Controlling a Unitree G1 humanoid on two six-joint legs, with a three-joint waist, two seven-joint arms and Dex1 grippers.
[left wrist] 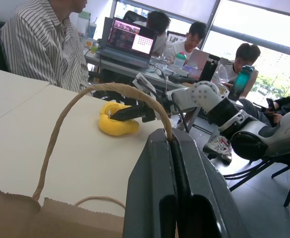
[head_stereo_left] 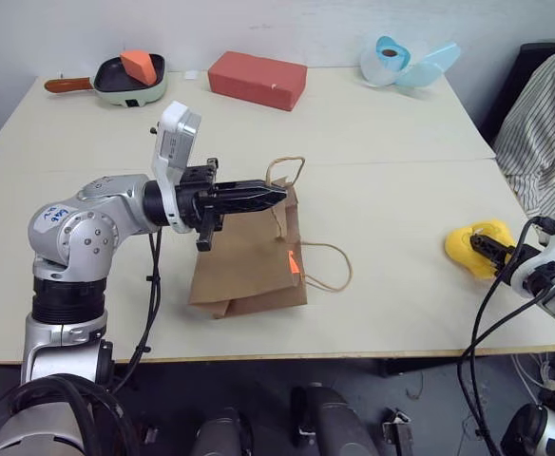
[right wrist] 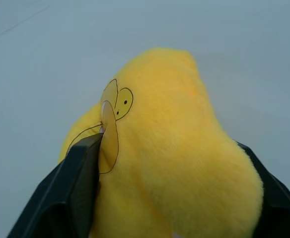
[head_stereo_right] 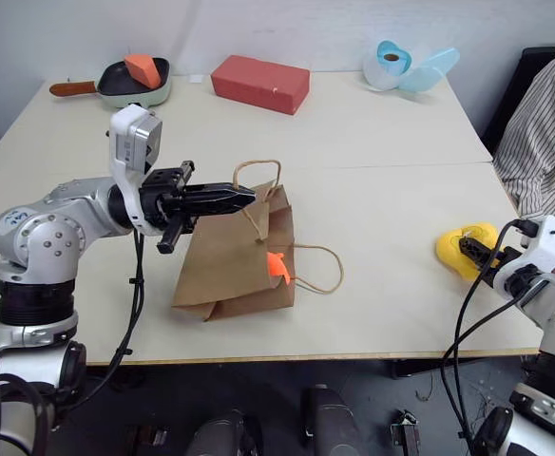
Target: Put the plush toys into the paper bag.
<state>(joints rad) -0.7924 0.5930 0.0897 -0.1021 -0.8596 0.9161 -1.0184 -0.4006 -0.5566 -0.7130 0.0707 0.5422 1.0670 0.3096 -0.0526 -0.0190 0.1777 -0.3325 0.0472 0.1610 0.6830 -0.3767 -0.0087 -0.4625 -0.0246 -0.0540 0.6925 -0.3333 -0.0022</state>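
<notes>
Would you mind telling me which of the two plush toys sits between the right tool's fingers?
The yellow toy, near the table's right edge, sits between the right tool's fingers. The orange toy is at the paper bag.

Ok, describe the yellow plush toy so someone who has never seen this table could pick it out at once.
Start at the pale table and go to its near edge on the robot's right, well away from the brown paper bag. There the yellow plush toy lies on the tabletop, with the right gripper and its black fingers on either side of it. It is the table's only yellow, rounded, fuzzy thing, with a drawn face.
</notes>
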